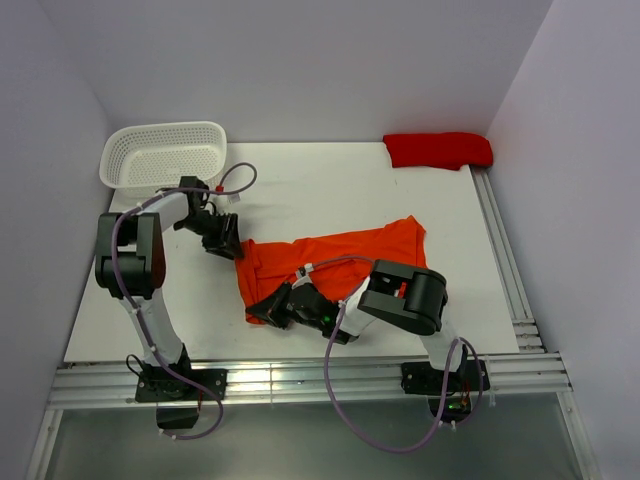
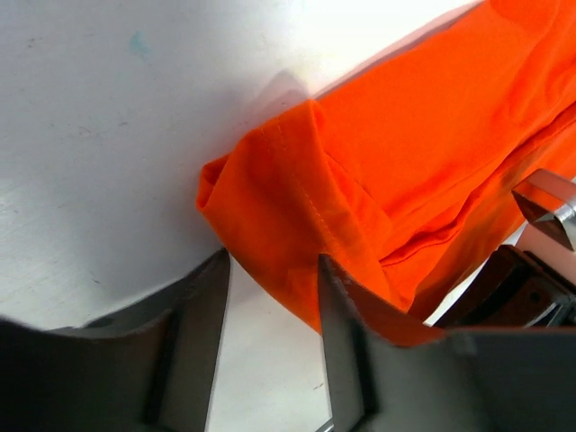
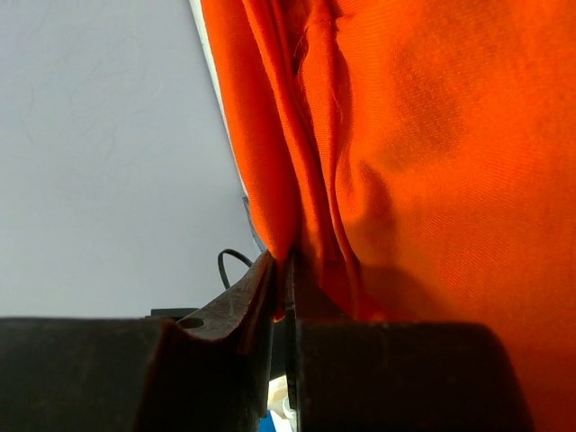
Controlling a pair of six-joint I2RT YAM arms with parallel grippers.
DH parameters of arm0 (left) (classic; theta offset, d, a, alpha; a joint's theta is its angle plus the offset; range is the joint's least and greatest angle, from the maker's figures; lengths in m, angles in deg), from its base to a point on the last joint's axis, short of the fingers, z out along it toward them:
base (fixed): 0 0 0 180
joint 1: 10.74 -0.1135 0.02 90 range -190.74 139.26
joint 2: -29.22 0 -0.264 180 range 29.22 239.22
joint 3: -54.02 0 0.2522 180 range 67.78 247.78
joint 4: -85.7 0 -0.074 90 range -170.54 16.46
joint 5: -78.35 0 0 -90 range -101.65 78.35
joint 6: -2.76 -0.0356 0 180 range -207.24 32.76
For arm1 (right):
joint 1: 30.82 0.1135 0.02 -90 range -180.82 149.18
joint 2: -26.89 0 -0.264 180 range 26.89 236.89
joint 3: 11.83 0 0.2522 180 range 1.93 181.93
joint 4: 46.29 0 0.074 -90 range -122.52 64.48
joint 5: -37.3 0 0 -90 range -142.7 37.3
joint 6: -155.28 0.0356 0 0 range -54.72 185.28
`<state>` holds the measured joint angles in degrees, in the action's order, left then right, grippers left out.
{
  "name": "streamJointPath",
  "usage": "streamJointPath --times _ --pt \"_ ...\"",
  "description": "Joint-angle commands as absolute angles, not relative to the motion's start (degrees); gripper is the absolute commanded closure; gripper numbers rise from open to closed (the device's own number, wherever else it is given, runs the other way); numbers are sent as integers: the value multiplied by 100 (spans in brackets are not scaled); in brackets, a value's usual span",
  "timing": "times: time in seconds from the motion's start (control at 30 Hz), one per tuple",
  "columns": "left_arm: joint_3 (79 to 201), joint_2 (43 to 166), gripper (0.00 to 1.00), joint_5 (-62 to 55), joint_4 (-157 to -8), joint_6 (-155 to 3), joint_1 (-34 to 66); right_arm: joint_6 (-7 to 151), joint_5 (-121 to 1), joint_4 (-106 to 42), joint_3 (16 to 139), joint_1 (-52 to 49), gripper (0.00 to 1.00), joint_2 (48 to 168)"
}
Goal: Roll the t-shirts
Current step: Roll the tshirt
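Observation:
The orange t-shirt (image 1: 335, 258) lies crumpled and partly folded in the middle of the table. My left gripper (image 1: 226, 243) is at its far left corner; in the left wrist view the gripper (image 2: 273, 268) is open, with the hemmed corner of the t-shirt (image 2: 360, 180) reaching between the fingertips and passing beneath the right finger (image 2: 346, 315). My right gripper (image 1: 268, 307) is at the near left corner. In the right wrist view it (image 3: 286, 270) is shut on a folded edge of the t-shirt (image 3: 432, 144).
A white plastic basket (image 1: 165, 152) stands at the back left, just behind the left arm. A rolled red cloth (image 1: 438, 150) lies at the back right corner. Aluminium rails run along the near edge (image 1: 300, 380) and the right edge (image 1: 505, 250).

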<state>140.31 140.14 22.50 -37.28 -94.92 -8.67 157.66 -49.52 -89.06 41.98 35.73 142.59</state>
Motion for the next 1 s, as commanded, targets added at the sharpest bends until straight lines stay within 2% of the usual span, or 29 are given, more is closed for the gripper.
streamJointPath --times 0.0,0.1,0.17,0.2,0.27,0.3,0.4,0.57,0.8,0.87,0.97 --pt "14169 14032 55 2211 -3845 -9401 -828 15766 -4919 -9018 4192 3528 100 14282" --pt "14301 13970 73 1965 -3740 -9348 -697 15696 -4875 -8746 4244 3536 100 14230" --pt "14371 13944 78 1832 -3652 -9339 -626 15634 -4857 -8562 4271 3536 100 14203" --pt "14450 13935 84 1658 -3590 -9330 -556 15625 -4857 -8500 4280 3528 100 14177" --pt "14512 13917 88 1455 -3554 -9313 -477 15572 -4831 -8324 4289 3545 100 14142" --pt "14565 13891 94 1236 -3546 -9278 -407 15546 -4813 -8245 4324 3537 100 14098" --pt "14722 13908 100 919 -3423 -9243 -266 15414 -4761 -7824 4411 3554 100 13975" --pt "14916 13900 100 137 -3247 -9146 7 15169 -4620 -7015 4631 3598 100 13764" --pt "15241 13882 100 -365 -3001 -8944 411 14922 -4444 -6005 5018 3668 97 13649" --pt "15259 13882 100 -496 -2992 -8865 481 14852 -4374 -5723 5132 3703 94 13623" --pt "15259 13917 100 -602 -2992 -8768 640 14738 -4286 -5301 5316 3738 85 13579"
